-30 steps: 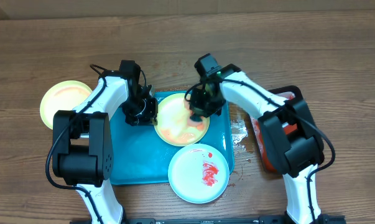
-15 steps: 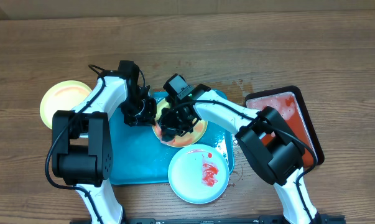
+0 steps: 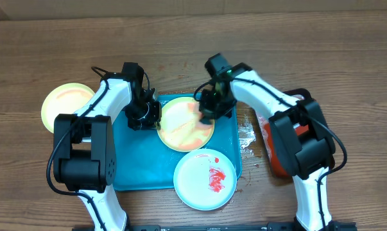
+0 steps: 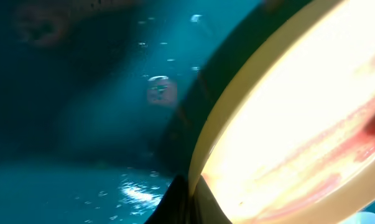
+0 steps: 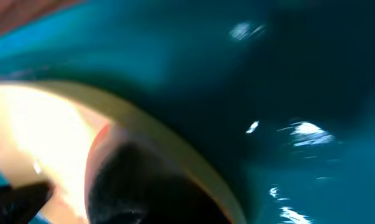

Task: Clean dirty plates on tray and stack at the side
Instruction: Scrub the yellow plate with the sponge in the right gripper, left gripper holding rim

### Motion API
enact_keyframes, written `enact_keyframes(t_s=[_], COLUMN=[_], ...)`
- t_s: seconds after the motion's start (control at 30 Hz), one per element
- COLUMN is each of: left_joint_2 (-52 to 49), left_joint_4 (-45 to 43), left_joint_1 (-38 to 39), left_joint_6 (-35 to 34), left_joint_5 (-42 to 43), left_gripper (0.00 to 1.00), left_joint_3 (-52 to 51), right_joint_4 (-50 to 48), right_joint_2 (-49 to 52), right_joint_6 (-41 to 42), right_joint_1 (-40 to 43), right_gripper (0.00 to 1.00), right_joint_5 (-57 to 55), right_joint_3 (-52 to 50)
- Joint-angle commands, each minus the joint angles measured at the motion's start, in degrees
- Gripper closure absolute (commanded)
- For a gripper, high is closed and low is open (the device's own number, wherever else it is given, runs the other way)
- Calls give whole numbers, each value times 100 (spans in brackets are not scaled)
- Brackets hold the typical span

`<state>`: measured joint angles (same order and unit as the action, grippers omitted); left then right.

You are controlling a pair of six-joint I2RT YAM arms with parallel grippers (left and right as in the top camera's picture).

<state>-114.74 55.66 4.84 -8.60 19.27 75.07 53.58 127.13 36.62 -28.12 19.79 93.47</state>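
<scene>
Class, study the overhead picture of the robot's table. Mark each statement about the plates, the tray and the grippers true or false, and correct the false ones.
1. The outer yellow-green plate lies on the table, left of the turquoise tray. True.
2. The blue-white plate is free of sauce. False: it carries a red smear.
3. The right gripper is over the middle yellow-green plate, which lies on the tray. True.
4. The three plates are stacked. False: they lie spread out, one of them off the tray to the left.
5. The left gripper is at the blue-white plate. False: it is at the left rim of the middle yellow-green plate.
</scene>
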Motion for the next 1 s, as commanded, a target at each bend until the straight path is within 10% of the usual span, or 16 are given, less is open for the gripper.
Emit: enact_keyframes(t_s=[0.0, 0.47, 0.97], left_joint_2=[127, 127, 127], left_joint_4=[68, 98, 131], left_joint_1=[-31, -31, -31], left_joint_6=[4, 4, 7], left_joint_5=[-186, -184, -184], left_gripper=[95, 95, 95], left_joint_3=[-46, -46, -46], right_joint_4=[219, -817, 245], right_joint_2=[476, 479, 479], right_joint_6=[-87, -1086, -334], right_joint_1=[-11, -1102, -887], right_gripper=[96, 96, 96], right_joint_5=[-2138, 739, -717], right_joint_3=[-61, 87, 68])
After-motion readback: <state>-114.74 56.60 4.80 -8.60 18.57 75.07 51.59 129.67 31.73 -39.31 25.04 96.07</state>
